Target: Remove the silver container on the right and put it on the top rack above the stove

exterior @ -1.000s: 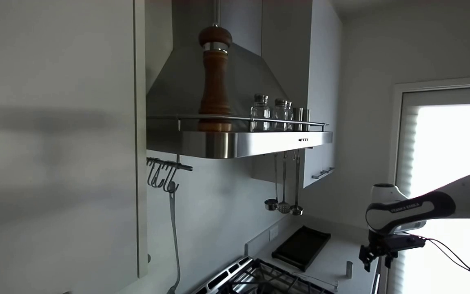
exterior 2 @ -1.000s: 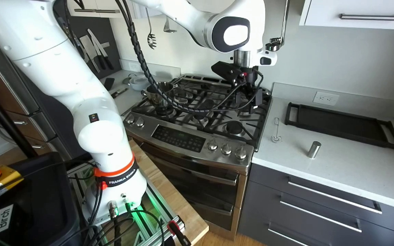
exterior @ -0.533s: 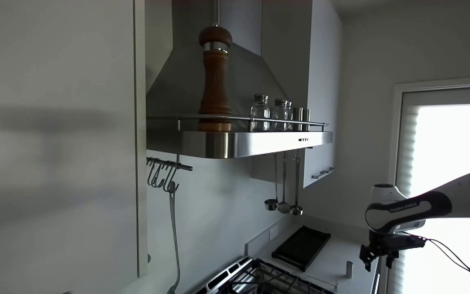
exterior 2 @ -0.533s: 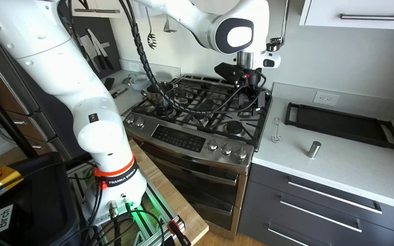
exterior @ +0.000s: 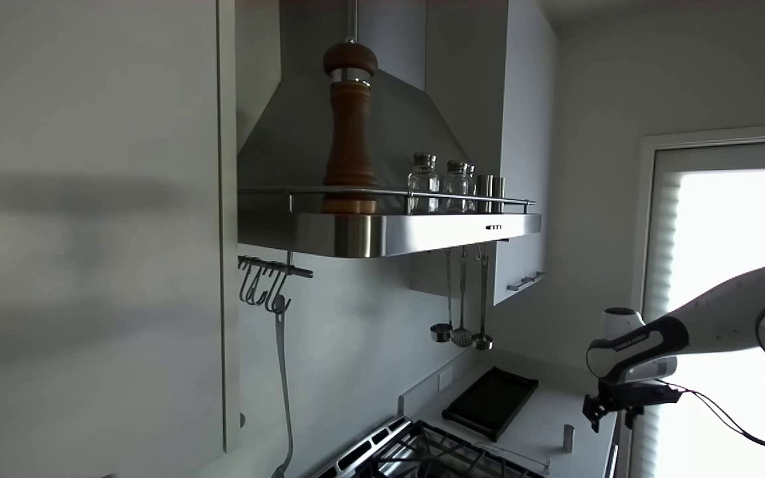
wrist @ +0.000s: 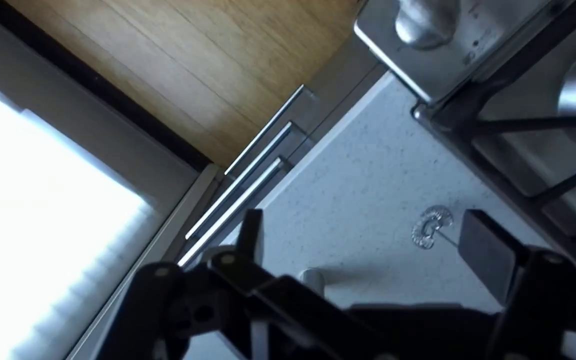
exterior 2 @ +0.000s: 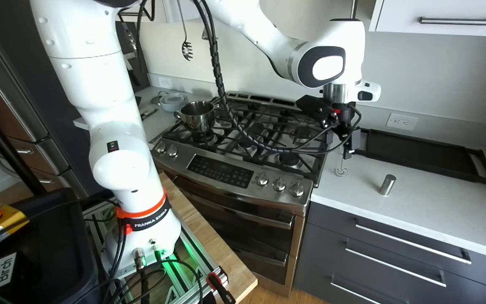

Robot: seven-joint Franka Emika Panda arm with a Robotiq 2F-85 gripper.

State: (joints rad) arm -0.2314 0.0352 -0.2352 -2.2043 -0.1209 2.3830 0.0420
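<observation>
Well, the gripper (wrist: 365,235) is spread wide, with nothing seen between its fingers (wrist: 490,260), and is pointed down from above the level of the surface (exterior 2: 352,190). The step in hand is judged to be the approach. Ample height is best allowed over the wire whisk (exterior 2: 341,172), laid near the edge beside the stove (exterior 2: 222,171), and the gripper should be carried along the front edge, away from that side. The fingers should be centred over the silver container (exterior 2: 387,185) before being lowered, since so slim an upright thing could be tipped by a brush.

The container is placed below the gripper, apart from it and farther from the stove, nearer the front edge than the back edge; whether both are set equally far in from the front edge cannot be told. Part of the container is masked by the gripper in the wrist view. Farther off, the black tray (exterior 2: 424,154) is laid by the back edge. Farthest, in an exterior view, the rack (exterior: 449,231) above the stove is guarded by a rail (exterior: 392,192), over which the container must presumably be lifted.
</observation>
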